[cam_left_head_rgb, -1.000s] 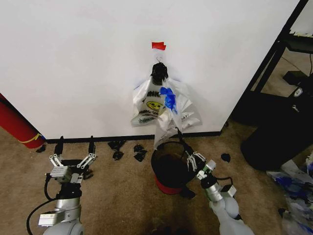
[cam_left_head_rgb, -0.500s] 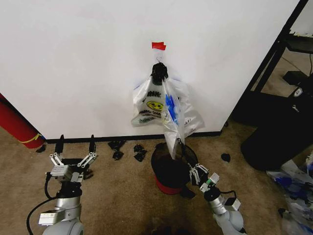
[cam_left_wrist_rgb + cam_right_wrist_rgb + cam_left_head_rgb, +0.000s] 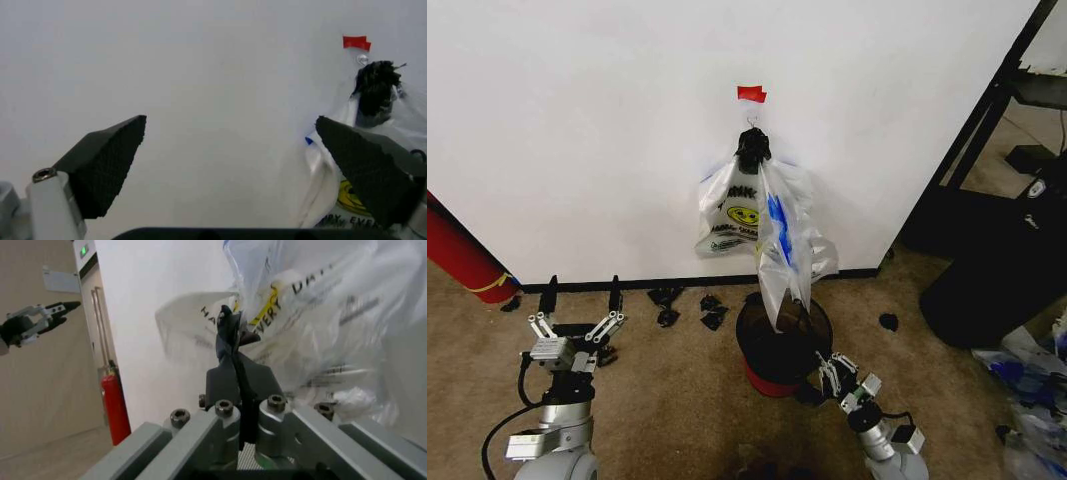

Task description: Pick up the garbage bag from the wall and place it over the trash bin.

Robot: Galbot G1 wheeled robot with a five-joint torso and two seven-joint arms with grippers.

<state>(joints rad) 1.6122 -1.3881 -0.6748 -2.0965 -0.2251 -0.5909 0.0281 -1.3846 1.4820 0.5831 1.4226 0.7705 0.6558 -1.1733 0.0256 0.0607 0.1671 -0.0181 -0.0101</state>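
Right gripper (image 3: 830, 366): near, low, just right of the bin; fingers pressed together, a thin, dark twisted strip is caught between them.
Left gripper (image 3: 577, 322): near left, over the carpet, well apart from the bag; fingers spread wide, nothing between them.
Bin (image 3: 772, 345): on the floor below the bag, close to the wall.
Bag (image 3: 779, 240): hangs from the hook (image 3: 752, 119) under the red tape (image 3: 751, 93); its lowest fold reaches into the bin's mouth.
Wall (image 3: 607, 130): far, white, black baseboard.
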